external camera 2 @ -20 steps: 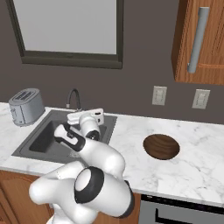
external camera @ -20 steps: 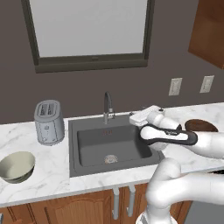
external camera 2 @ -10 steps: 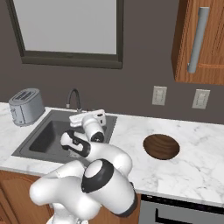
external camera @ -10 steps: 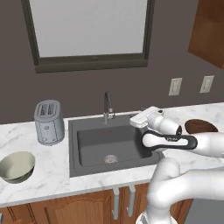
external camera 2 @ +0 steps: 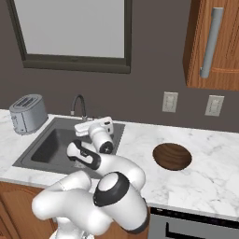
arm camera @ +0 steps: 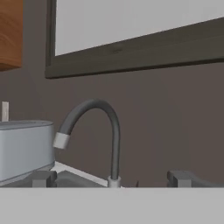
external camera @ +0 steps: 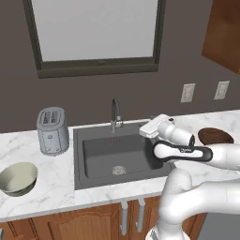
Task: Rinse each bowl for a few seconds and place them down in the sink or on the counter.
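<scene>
The pale bowl sits on the counter far left of the sink, and the brown bowl sits on the counter to the right. The gripper is above the sink's right side, facing the faucet. Its fingers are wide apart and hold nothing, and the toaster stands left of the sink.

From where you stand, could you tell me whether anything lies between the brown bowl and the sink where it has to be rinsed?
Nothing loose does. The brown bowl sits on bare counter to the right of the sink. The arm itself reaches over the sink's right rim, with the gripper open, empty and facing the faucet.
</scene>
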You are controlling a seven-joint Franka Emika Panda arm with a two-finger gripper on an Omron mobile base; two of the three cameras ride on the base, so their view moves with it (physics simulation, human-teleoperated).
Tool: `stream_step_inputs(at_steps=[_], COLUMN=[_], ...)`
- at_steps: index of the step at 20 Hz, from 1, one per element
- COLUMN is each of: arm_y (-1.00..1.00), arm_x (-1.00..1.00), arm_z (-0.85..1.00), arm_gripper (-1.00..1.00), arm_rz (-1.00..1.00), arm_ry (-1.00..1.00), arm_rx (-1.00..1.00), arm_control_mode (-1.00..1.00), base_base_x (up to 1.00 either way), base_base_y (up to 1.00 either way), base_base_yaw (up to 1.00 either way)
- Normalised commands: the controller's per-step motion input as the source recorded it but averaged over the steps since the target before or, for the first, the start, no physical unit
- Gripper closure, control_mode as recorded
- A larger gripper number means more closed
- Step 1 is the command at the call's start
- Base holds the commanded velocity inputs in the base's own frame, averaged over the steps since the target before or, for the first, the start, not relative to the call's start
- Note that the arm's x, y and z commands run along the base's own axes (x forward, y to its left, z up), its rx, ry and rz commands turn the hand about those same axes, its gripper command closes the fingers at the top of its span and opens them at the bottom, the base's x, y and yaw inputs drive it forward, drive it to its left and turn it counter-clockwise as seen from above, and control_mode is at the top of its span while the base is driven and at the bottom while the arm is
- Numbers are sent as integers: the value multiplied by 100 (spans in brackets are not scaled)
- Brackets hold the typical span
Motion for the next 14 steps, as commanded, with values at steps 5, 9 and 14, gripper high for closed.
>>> stream_step_inputs(at_steps=[5,9,14], arm_y=[16,20,20], arm_x=[6,14,12], arm_z=[0,0,-2], arm_gripper=[-100,-100,-100], arm_rz=[2,1,1], arm_ry=[1,1,1], arm_rx=[0,0,0], arm_control_mode=[-100,-100,-100], base_base_x=[0,0,0], base_base_y=[0,0,0], base_base_yaw=[0,0,0])
